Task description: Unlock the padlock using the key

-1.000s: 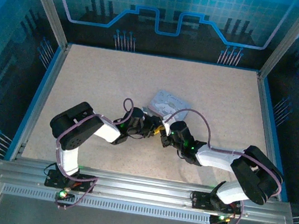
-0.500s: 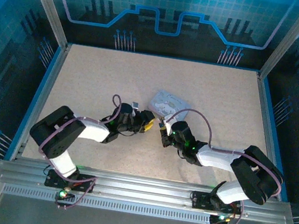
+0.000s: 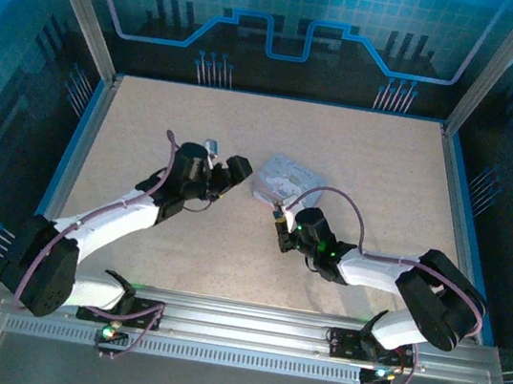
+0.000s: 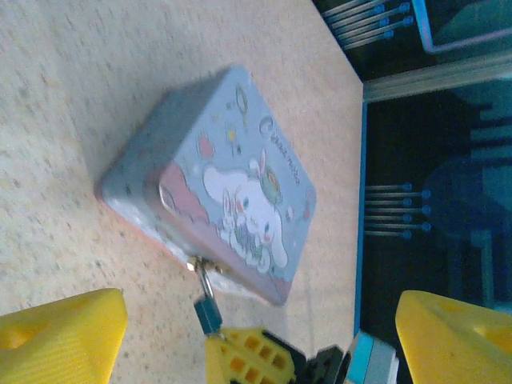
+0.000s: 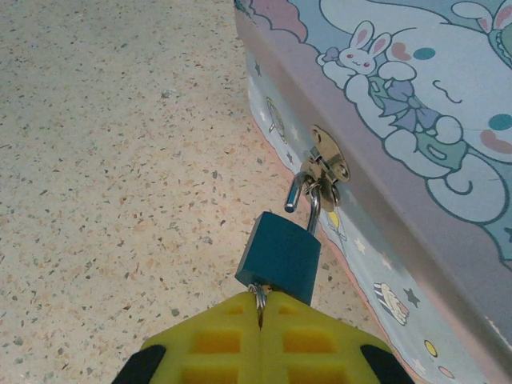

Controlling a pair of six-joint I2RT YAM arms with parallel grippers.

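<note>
1. Padlock (image 5: 278,256) hangs from the hasp of the cartoon tin box (image 5: 416,120), near centre; the right gripper (image 5: 260,308) stays clenched on the key (image 5: 259,298) in its base.
2. Left gripper (image 3: 229,171) has let go, spread wide and withdrawn a little up and left, so turning the key likely falls to the right arm alone.

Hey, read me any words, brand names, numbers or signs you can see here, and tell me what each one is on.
Cursive line on the lid of the cartoon-printed tin box, beside the white long-eared figure: too blurred to read.
Padlock: no lettering on the face that shows.
Nothing else legible.
</note>
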